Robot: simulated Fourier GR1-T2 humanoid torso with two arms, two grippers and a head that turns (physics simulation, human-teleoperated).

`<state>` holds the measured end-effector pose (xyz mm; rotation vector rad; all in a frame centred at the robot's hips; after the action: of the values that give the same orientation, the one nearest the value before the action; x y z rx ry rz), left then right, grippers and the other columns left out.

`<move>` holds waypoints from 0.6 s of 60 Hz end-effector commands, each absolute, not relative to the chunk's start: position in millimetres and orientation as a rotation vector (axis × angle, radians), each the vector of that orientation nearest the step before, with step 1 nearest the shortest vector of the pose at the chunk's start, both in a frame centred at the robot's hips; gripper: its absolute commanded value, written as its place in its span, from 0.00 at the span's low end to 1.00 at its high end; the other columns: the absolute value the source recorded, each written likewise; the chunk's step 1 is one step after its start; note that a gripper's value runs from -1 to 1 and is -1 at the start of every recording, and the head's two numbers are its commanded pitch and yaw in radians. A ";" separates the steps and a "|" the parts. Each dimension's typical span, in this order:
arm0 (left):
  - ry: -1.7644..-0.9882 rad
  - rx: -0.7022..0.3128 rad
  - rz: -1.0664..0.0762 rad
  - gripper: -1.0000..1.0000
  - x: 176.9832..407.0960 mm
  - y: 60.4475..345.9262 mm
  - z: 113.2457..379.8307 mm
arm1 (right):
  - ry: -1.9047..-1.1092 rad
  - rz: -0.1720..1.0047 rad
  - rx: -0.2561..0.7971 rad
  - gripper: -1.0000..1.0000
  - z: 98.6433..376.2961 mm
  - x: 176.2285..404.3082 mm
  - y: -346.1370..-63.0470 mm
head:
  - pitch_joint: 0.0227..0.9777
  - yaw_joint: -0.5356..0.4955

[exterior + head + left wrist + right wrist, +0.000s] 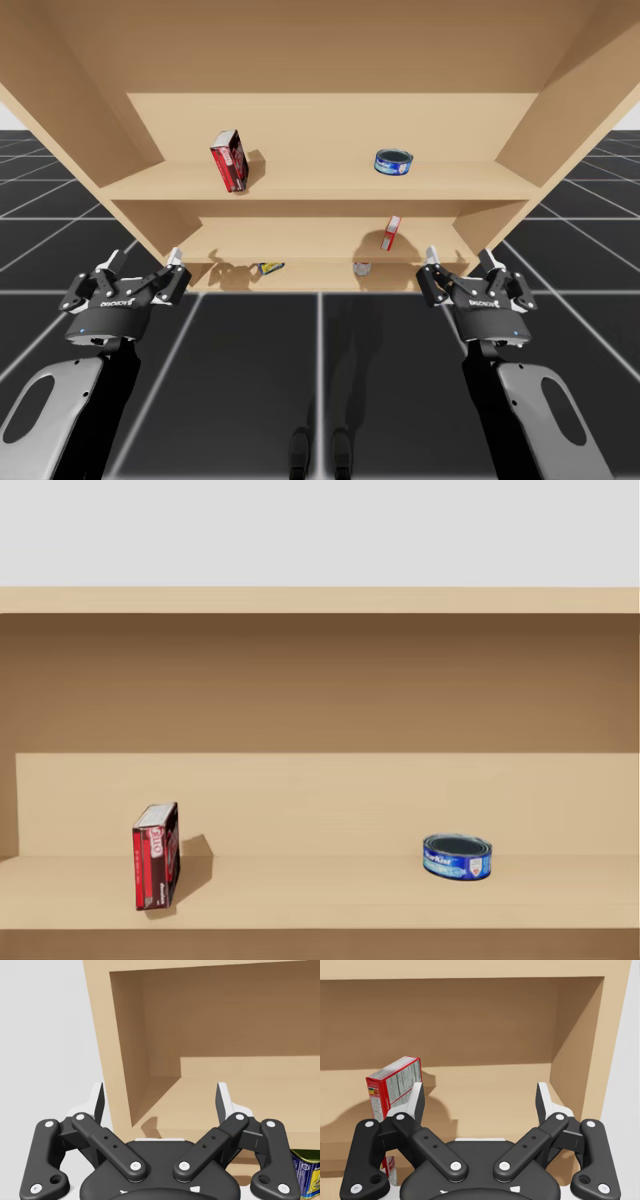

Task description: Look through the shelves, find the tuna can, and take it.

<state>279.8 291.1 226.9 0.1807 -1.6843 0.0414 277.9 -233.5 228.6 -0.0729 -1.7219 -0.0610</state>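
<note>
Tuna can (pixel 457 857), which I judge the squat blue tin to be, stands flat on the right part of the upper shelf (pixel 300 185). It is well apart from the red box (pixel 156 855) upright at the left of the same shelf.

The left jaws and the right jaws are both wide open and empty, low and near me in front of the shelving. The right jaws are below the can and a little to its right.

The reach must climb past the lower boards, so a finger could catch a shelf lip. The can is low and wide, so jaws closing off-centre or too high may skid over its rim and shove it toward the far wall. A small red box (pixel 392 232) and a grey can (pixel 362 268) sit on the lower shelves, and the grey can could be grabbed by mistake.
</note>
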 end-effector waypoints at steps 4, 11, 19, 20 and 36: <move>-1.684 0.181 0.042 0.00 279.9 291.7 226.9 | -1.726 -0.042 -0.066 0.00 227.4 276.4 -231.3 | 0.05 0.52; -1.678 0.178 0.037 0.00 279.7 291.2 226.8 | -1.683 -0.020 -0.042 0.00 227.7 278.1 -233.0 | 0.12 0.47; -1.679 0.183 0.036 0.00 280.2 291.1 226.7 | -1.681 -0.010 -0.041 0.00 227.3 279.0 -234.1 | 0.23 0.34; -1.679 0.183 0.035 0.00 280.3 291.0 226.7 | -1.681 -0.011 -0.041 0.00 227.4 279.1 -234.3 | 0.24 0.32; -1.679 0.184 0.031 0.00 280.3 289.9 226.4 | -1.686 -0.009 -0.040 0.00 227.3 279.9 -235.1 | 0.29 0.25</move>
<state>280.2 290.5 226.7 0.1830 -1.6794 0.0326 279.6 -235.1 227.7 -0.0407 -1.6861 -0.0131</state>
